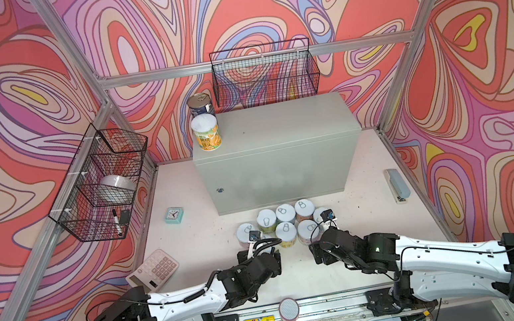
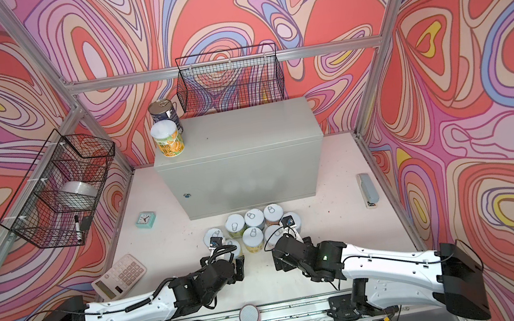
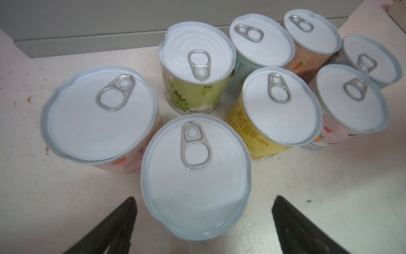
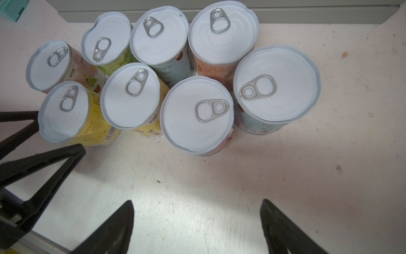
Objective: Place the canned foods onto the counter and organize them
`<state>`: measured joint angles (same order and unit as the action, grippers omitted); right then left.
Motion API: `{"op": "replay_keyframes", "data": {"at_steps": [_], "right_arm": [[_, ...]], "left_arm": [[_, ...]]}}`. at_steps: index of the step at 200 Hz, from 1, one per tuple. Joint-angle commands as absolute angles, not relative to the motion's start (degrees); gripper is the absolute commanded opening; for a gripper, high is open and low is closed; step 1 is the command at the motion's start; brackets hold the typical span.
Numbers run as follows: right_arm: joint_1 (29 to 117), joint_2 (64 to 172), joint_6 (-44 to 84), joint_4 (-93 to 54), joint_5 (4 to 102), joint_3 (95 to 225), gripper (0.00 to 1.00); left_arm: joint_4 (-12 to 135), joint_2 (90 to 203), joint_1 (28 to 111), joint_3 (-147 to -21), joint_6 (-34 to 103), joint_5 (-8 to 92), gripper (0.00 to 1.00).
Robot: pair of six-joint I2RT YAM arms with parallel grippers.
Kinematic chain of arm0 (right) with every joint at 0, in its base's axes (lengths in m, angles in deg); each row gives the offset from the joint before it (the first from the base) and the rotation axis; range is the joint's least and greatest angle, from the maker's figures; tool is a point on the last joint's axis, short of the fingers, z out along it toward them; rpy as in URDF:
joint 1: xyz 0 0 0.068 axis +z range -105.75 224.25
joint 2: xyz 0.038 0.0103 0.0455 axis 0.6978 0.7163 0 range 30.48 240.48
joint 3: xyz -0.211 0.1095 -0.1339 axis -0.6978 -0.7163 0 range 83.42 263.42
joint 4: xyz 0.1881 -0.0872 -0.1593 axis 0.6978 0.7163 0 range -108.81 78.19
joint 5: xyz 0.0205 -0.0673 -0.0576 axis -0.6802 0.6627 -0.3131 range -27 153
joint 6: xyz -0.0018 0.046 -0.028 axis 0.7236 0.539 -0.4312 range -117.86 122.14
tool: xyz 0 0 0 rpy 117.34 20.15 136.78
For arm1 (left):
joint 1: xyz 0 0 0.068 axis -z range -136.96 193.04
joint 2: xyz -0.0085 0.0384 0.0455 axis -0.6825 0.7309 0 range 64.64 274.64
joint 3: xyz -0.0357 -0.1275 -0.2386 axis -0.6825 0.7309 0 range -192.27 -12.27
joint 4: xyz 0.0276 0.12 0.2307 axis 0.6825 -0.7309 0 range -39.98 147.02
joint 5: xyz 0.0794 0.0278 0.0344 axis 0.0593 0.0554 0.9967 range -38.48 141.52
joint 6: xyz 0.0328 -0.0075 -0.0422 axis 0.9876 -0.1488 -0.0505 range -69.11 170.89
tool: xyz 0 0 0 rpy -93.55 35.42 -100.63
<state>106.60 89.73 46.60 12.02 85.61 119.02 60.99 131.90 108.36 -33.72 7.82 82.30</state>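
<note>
Table (image 1: 192,248): open strips left and right of the counter (image 1: 278,130), which sits at the back, roughly centred. Back basket (image 1: 264,73) hangs on the wall just over the counter's back edge. Side basket (image 1: 102,182) is on the left wall, clear of the counter.

Eight short cans (image 1: 285,214) stand upright on the table. They are packed in two rows just off the counter's front face, right of the lock (image 1: 219,190).

On the counter top, two tall cans hug the left edge: yellow can (image 1: 207,136) at the front-left corner, blue can (image 1: 200,104) close behind it. The top is free from there to the right edge.

Left gripper (image 3: 204,199): jaws spread, straddling the nearest front-row can, with a gap both sides, no grasp. Right gripper (image 4: 197,201): jaws spread over bare table, short of the row, holding nothing.

Free table runs left of the cluster to the calculator (image 1: 154,270) and clock (image 1: 174,215), and right to the stapler (image 1: 397,184) at the table edge.
</note>
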Motion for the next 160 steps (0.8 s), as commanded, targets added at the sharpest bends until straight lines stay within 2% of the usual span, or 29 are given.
{"op": "replay_keyframes", "data": {"at_steps": [1, 73, 160], "right_arm": [[106.9, 89.5, 45.9, 12.2, 86.9, 118.8, 0.93], [106.9, 89.9, 46.3, 10.6, 87.4, 117.4, 0.93], [106.9, 90.5, 44.5, 9.9, 87.6, 117.7, 0.93]], "left_arm": [[67.1, 135.0, 108.6, -33.9, 7.9, 84.1, 0.98], [73.8, 140.5, 106.5, -33.1, 6.9, 84.2, 0.98], [72.0, 143.9, 104.9, -35.1, 5.7, 86.1, 0.98]]}}
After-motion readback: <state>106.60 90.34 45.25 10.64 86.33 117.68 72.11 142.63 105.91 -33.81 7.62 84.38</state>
